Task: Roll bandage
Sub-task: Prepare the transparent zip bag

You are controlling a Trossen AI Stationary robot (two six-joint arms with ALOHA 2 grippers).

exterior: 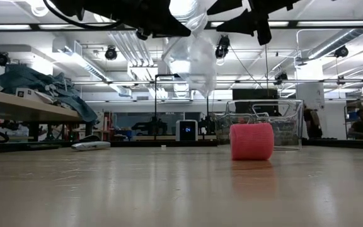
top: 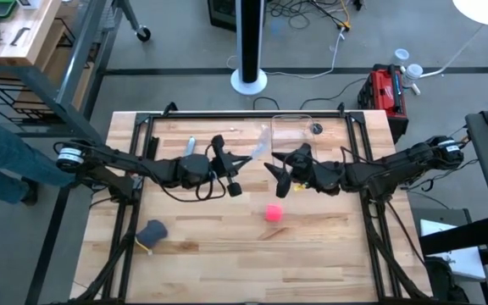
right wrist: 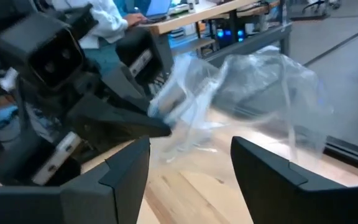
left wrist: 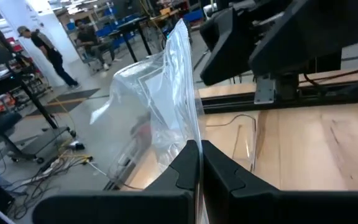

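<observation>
High view: I see the small bright pink bandage roll (top: 274, 213) lying free at table centre. Left wrist view: left gripper (left wrist: 200, 163) pinches the clear crinkled plastic bag (left wrist: 156, 118). Right wrist view: right gripper (right wrist: 190, 163) spread, empty.

we're in a robotics lab or workshop, open-plan: a butcher-block table (top: 227, 254) in a black metal frame on a grey concrete floor, cables (top: 312, 17) trailing across it, a red toolbox (top: 386, 87) beside the rig. exposed ducts (exterior: 131, 47) and strip lights overhead, cluttered workbenches (exterior: 24, 107) behind, and people (left wrist: 42, 53) at the far benches.
</observation>
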